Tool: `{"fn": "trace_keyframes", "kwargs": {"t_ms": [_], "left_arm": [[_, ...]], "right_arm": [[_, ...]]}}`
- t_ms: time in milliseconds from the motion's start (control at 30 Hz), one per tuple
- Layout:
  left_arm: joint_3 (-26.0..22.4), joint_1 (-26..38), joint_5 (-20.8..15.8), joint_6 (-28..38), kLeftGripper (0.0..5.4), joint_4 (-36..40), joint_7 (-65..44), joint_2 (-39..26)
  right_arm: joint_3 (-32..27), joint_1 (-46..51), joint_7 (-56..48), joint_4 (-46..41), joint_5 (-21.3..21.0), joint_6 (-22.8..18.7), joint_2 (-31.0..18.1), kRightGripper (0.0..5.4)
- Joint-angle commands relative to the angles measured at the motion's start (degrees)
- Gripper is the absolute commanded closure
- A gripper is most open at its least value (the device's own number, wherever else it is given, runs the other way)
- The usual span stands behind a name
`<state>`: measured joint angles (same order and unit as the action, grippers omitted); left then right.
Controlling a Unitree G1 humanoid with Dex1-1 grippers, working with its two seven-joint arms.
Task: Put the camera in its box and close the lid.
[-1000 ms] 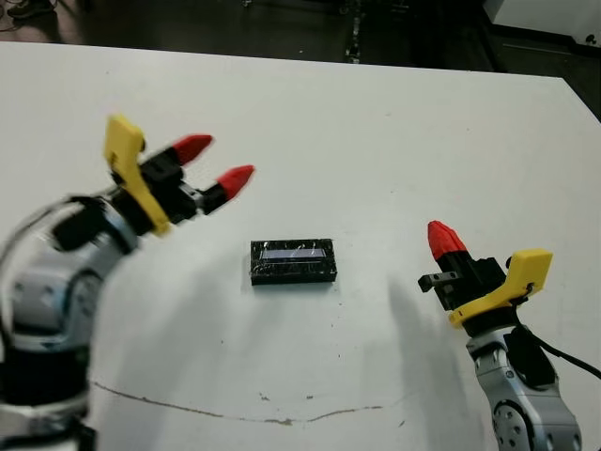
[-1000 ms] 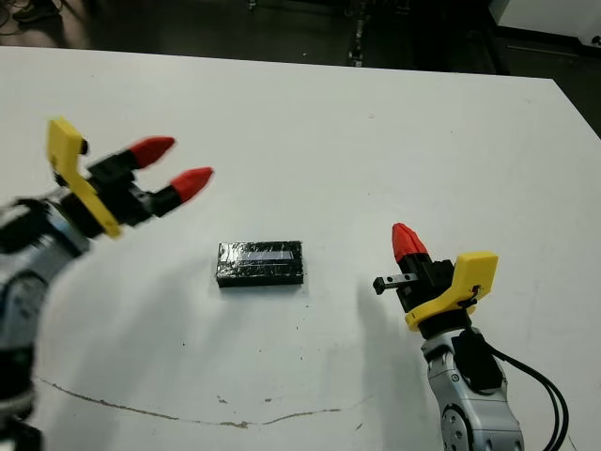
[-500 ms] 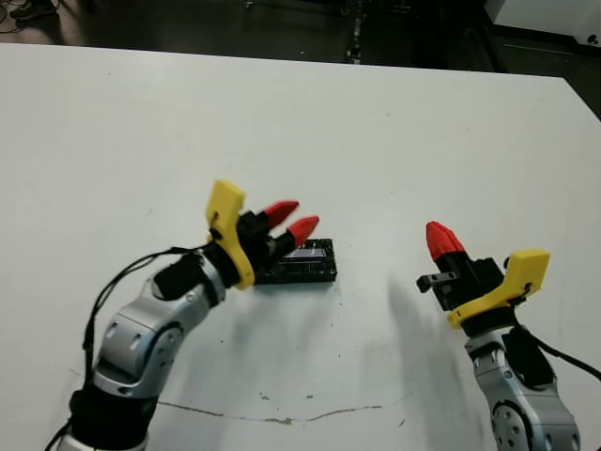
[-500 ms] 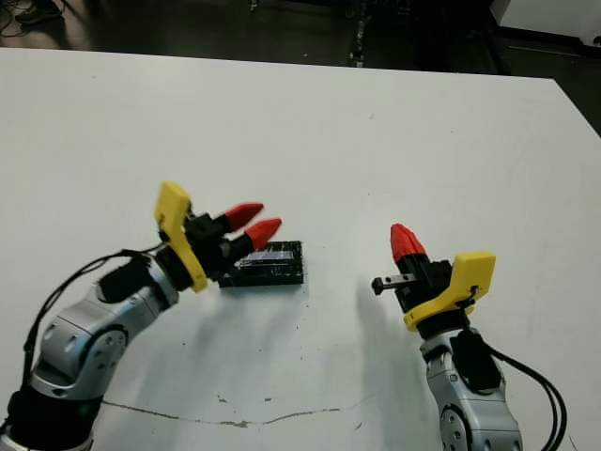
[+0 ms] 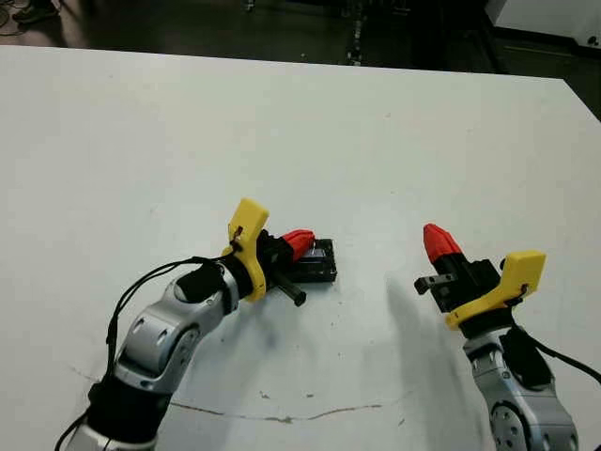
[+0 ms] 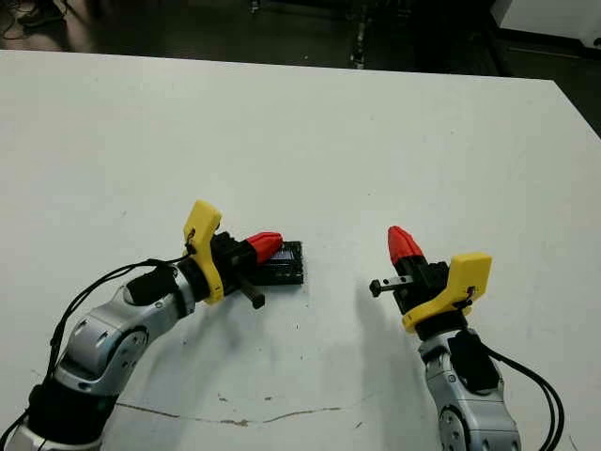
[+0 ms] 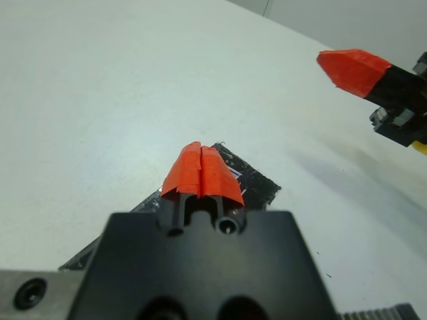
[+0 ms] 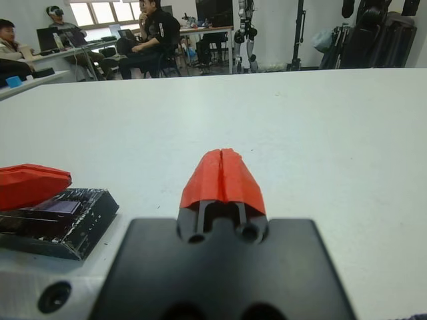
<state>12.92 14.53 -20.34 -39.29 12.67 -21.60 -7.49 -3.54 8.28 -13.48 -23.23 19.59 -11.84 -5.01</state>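
Left hand point(image 5: 299, 243), fingers now pinched together, newly lowered onto closed black lidded box point(image 5: 317, 264) on white bench point(image 5: 376, 141), apparently pressing lid; right hand point(image 5: 438, 242) also pinched, idle nearby.

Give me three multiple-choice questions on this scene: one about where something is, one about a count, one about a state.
1. Where is the left hand?
A. over the black glossy rectangular box
B. at the far edge of the white table
C. touching the right hand

2. How many boxes lie on the table?
A. one
B. two
C. three

3. How are the right hand's fingers?
A. spread wide
B. shut together, empty
C. clamped on the box

Answers: 1 A, its red tips sit over the box's middle. 2 A, only one dark box shows. 3 B, the right wrist view shows the tips pressed together, apart from the box.
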Motion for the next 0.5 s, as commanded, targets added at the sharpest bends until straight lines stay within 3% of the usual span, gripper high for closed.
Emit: {"fn": "trace_keyframes", "kwargs": {"t_ms": [33,333,500], "left_arm": [[0.7,-2.6,1.1,-4.3,5.38,-3.6,2.1,0.4],[0.2,-5.1,-0.9,-9.4,5.38,0.3,2.7,-0.1],[-0.8,-5.6,-4.0,-14.7,5.38,8.0,2.3,-1.8]], "right_arm": [[-0.4,0.5,-0.2,0.4,-0.3,0.8,-0.5,5.4],[-0.2,0.6,-0.1,0.2,-0.2,0.3,-0.6,5.4],[-0.3,0.6,-0.2,0.2,-0.1,0.5,-0.5,5.4]]}}
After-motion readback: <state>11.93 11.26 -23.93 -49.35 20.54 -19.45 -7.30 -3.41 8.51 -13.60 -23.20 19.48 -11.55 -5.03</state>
